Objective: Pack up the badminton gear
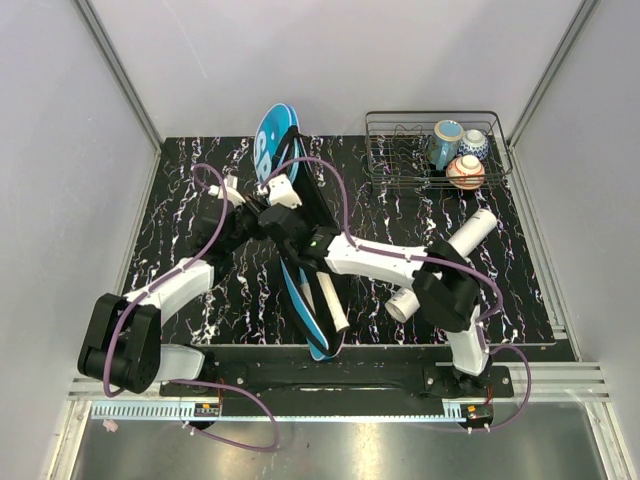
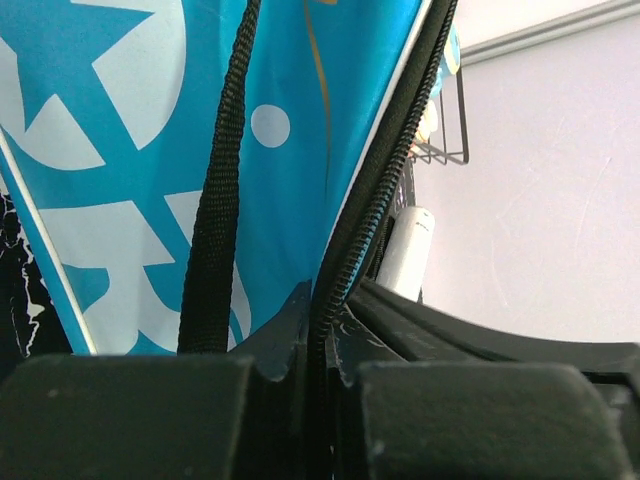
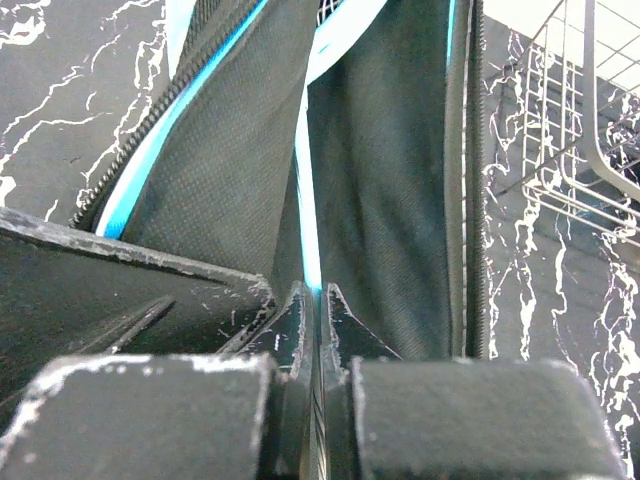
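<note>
The teal racket bag point(image 1: 272, 140) lies lengthwise down the middle of the table, its mouth held apart. A white racket handle point(image 1: 331, 306) lies inside its near end. My left gripper point(image 1: 262, 213) is shut on the bag's black zipper edge point(image 2: 372, 215), with the teal printed side point(image 2: 130, 150) and a black strap point(image 2: 215, 230) filling the left wrist view. My right gripper point(image 1: 297, 228) is shut on the bag's thin teal-piped edge point(image 3: 310, 240), and the black lining point(image 3: 385, 170) shows on both sides of it. The long white tube point(image 1: 474, 232) lies to the right, partly under my right arm.
A black wire rack point(image 1: 385, 150) with three ceramic cups point(image 1: 462, 160) stands at the back right, close to the bag's far end; its wires point(image 3: 580, 120) show in the right wrist view. Grey walls enclose the black marbled table point(image 1: 200, 170).
</note>
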You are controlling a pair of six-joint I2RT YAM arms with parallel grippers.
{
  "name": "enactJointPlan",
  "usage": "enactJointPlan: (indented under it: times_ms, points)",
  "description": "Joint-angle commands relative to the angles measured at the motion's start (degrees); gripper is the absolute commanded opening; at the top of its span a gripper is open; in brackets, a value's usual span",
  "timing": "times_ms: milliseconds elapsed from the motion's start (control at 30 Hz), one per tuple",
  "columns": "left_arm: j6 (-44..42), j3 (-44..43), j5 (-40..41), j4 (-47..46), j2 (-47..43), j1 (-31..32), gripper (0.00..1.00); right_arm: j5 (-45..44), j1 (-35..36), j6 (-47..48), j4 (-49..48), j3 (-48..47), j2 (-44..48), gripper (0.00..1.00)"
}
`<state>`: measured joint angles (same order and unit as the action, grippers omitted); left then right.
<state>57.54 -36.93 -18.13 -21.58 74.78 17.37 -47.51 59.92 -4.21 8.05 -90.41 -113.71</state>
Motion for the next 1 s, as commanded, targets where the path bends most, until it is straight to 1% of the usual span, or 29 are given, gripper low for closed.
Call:
enactJointPlan:
  times_ms: [0, 33, 100, 200, 233, 267, 300, 367, 433, 467, 500, 567, 633, 700, 733, 767, 800, 833, 867, 900, 967]
  points:
    - [4.51, 1.85, -10.78, -8.82, -1.22, 1.97, 0.0, -9.87, -0.51, -3.17, -16.91, -0.3, -3.36, 0.0]
    - [4.69, 2.21, -10.7, -9.26, -1.39, 2.06, 0.0, -10.58, -0.07, -3.52, -18.15, 0.32, -3.97, 0.0]
    - [4.69, 3.09, -10.35, -9.79, -2.01, 2.06, 0.0, -11.64, 0.9, -7.99, -17.03, 1.02, -4.5, 0.0]
    - [4.69, 4.05, -9.73, -10.23, -2.27, 2.06, 0.0, -9.98, 1.25, -15.64, -15.19, 2.69, -4.77, 0.0]
    - [4.78, 4.14, -9.82, -10.41, -2.36, 1.97, 0.0, -9.45, 1.34, -16.35, -15.26, 2.87, -5.29, 0.01]
    - [4.86, 4.23, -10.08, -10.58, -2.19, 2.06, 0.0, -8.93, 1.34, -16.01, -15.7, 3.31, -5.47, 0.07]
    - [4.86, 4.23, -10.43, -10.67, -2.1, 2.06, 0.0, -8.48, 1.25, -14.96, -18.66, 4.96, -5.73, 0.09]
    - [4.86, 4.67, -10.7, -11.02, -2.1, 1.97, 0.0, -8.31, 1.25, -11.2, -22.8, 8.65, -6.08, 0.09]
    - [4.95, 5.11, -11.05, -11.72, -2.27, 1.97, 0.0, -5.07, 1.34, -6.28, -33.5, 12.87, -5.3, 0.08]
    - [4.95, 5.28, -11.22, -11.64, -2.19, 1.8, 0.0, -3.14, 1.25, -1.55, -37.81, 17.42, -4.77, 0.03]
    - [4.86, 5.29, -12.01, -11.46, -2.36, 1.53, 0.0, -0.25, 1.25, 1.19, -45.33, 19.11, -4.42, 0.0]
    - [4.78, 5.64, -12.89, -11.55, -2.54, 0.92, 0.0, -0.92, 1.25, 6.12, -47.95, 20.27, -4.33, 0.0]
    - [4.86, 5.99, -13.6, -11.64, -2.8, 0.39, 0.0, -1.45, 1.16, 6.93, -48.04, 20.19, -4.24, 0.0]
    - [5.21, 6.34, -14.3, -12.78, -2.8, 0.04, 0.0, -2.58, 1.16, 4.48, -45.95, 19.49, -4.33, 0.01]
    - [5.48, 6.25, -14.21, -13.13, -2.71, 0.04, 0.0, -2.24, 1.25, 1.16, -42.8, 18.44, -4.24, 0.05]
    - [5.91, 6.17, -14.3, -13.83, -2.54, -0.05, 0.0, -0.85, 1.25, -4.44, -35.81, 16.17, -4.15, 0.11]
    - [6.09, 6.08, -14.56, -14.1, -2.36, -0.14, 0.0, 3.08, 1.51, -6.93, -32.78, 15.27, -3.89, 0.17]
    - [6.09, 5.9, -14.65, -14.1, -2.27, -0.14, 0.0, 4.6, 1.69, -9.48, -29.97, 14.39, -3.1, 0.21]
    - [6.09, 5.55, -14.65, -13.66, -2.19, -0.23, 0.0, 6.44, 1.69, -14.03, -27.07, 12.99, -2.66, 0.24]
    - [6.09, 5.29, -15.0, -13.57, -2.19, -0.49, 0.0, 10.03, 1.69, -15.47, -22.34, 12.72, -2.05, 0.26]
    - [6.44, 5.2, -15.44, -13.4, -2.27, -1.36, 0.0, 13.65, 1.26, -14.61, -19.67, 13.93, 0.5, 0.4]
